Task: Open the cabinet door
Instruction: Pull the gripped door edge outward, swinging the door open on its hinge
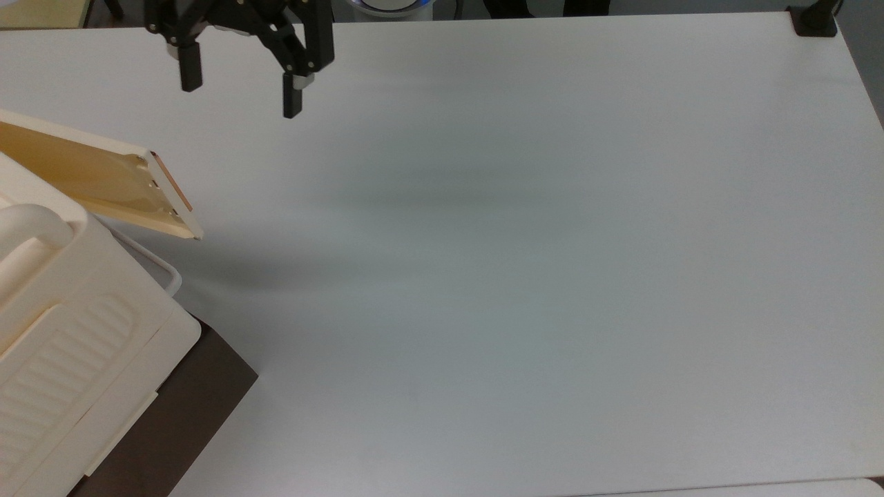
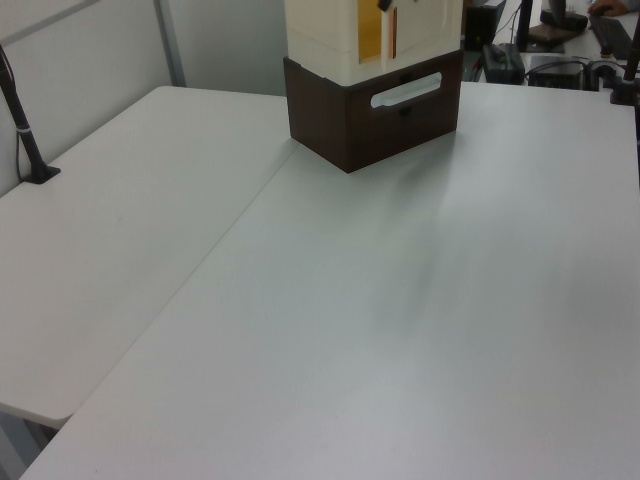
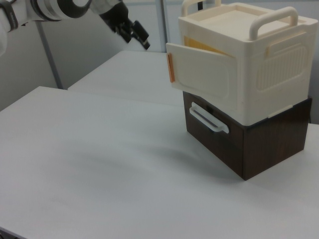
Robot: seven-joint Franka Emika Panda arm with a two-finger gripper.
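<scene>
The cream cabinet point(image 1: 76, 324) sits on a dark brown base at the top view's left edge. Its cabinet door point(image 1: 97, 181) stands swung outward, with the tan-orange edge point(image 1: 173, 192) pointing toward the table's middle. In the right view the cabinet door point(image 3: 202, 74) hangs ajar from the front of the cabinet point(image 3: 259, 64). My gripper point(image 1: 240, 88) hovers open near the top view's upper edge, apart from the door and holding nothing. The right view shows the gripper point(image 3: 140, 36) up in the air to the left of the door.
The dark brown base point(image 3: 249, 144) under the cabinet carries a white drawer handle point(image 3: 209, 119). The white table point(image 1: 525, 262) stretches wide to the top view's right. A black clamp point(image 1: 813, 19) sits at its far corner, and a black post point(image 2: 25, 130) at the left view's left.
</scene>
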